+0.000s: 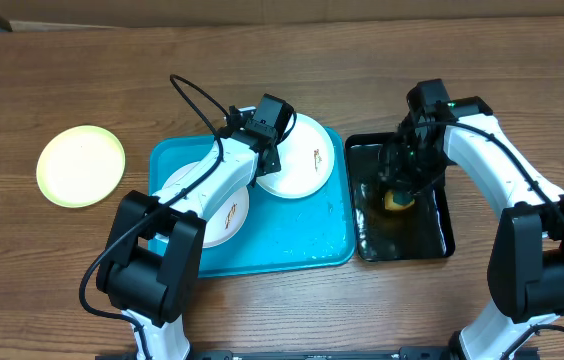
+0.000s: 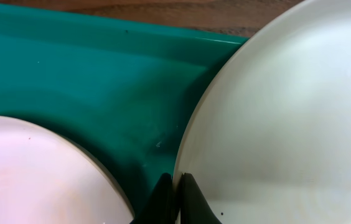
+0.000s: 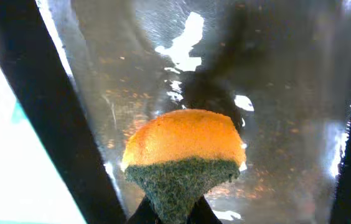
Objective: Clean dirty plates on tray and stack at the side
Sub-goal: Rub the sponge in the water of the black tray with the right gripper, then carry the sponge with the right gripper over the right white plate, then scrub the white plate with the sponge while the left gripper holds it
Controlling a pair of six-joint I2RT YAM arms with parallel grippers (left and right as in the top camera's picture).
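The wooden table [image 1: 52, 80] fills the overhead view. In its middle lies the turquoise tray [image 1: 302, 245], and just to the right of it sits a smaller glossy black tray [image 1: 402, 240] with a wet, shining floor [image 3: 275, 93].

The left arm [image 1: 202, 185] reaches from the near edge diagonally over the turquoise tray. The right arm [image 1: 492, 150] bends in from the right over the black tray.

Two plates are on the turquoise tray. The far white plate [image 1: 302, 165] is at the tray's far right corner and carries a small orange-brown mark. The near white plate [image 1: 230, 222] lies to its left and nearer, largely hidden under the left arm, also with a small mark. The yellow-green plate [image 1: 81, 165] rests on the bare table, well apart to the left of the tray.

A sponge [image 3: 185, 146], orange with a dark green scouring side, hangs over the black tray's floor.

The left gripper [image 2: 178, 196] is clenched on the left rim of the far white plate [image 2: 287, 112], one finger on each side of the edge. The near white plate [image 2: 32, 174] is just beside it, with a strip of tray [image 2: 101, 74] between the two.

The right gripper [image 3: 172, 214] is clamped on the sponge's green side.
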